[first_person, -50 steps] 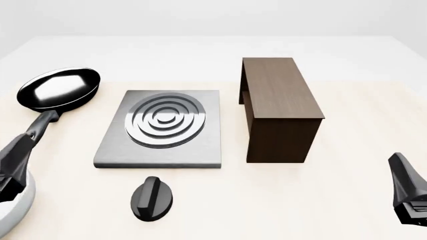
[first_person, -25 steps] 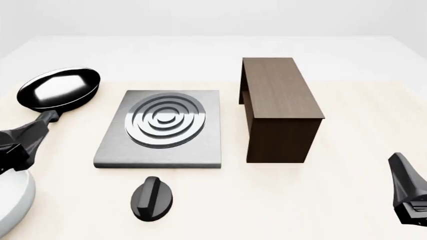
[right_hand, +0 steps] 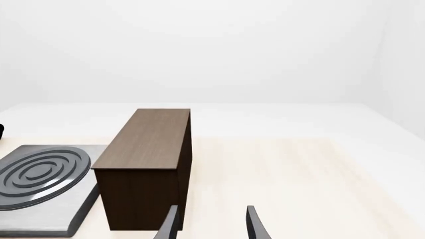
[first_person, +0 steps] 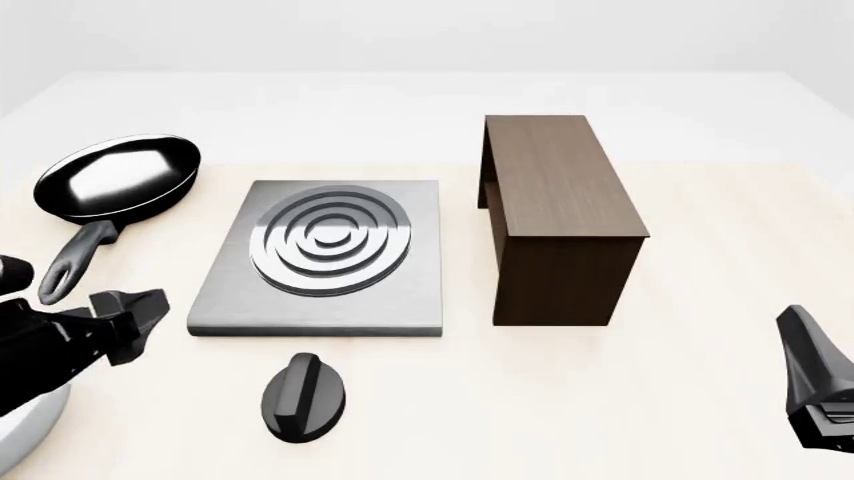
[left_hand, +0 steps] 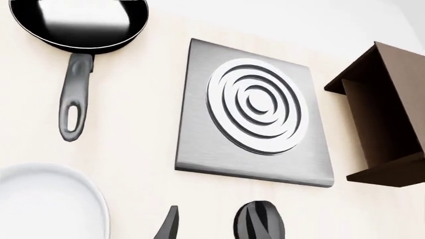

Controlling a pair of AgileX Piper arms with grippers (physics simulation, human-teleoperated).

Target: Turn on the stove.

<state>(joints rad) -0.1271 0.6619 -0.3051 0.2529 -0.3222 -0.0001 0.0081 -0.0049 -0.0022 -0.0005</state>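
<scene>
Dark brown wooden box [first_person: 561, 215] is seen open-sided at 3 o'clock of the stove [first_person: 320, 255]; its contents cannot be told. Black knob [first_person: 303, 396] lies at the plate's 6 o'clock. Left gripper [first_person: 127, 320] hovers nearby, its opening untellable; right gripper [right_hand: 209, 224] is parted, empty.

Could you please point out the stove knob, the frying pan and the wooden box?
knob [first_person: 303, 397], front view, on its ridge.
frying pan [first_person: 120, 178], front view, inside its bowl.
wooden box [first_person: 561, 175], front view, on its top face.

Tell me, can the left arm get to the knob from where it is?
Probably yes. The left gripper sits left of the knob with only bare table between them; the frying pan and stove plate lie farther back.
</scene>
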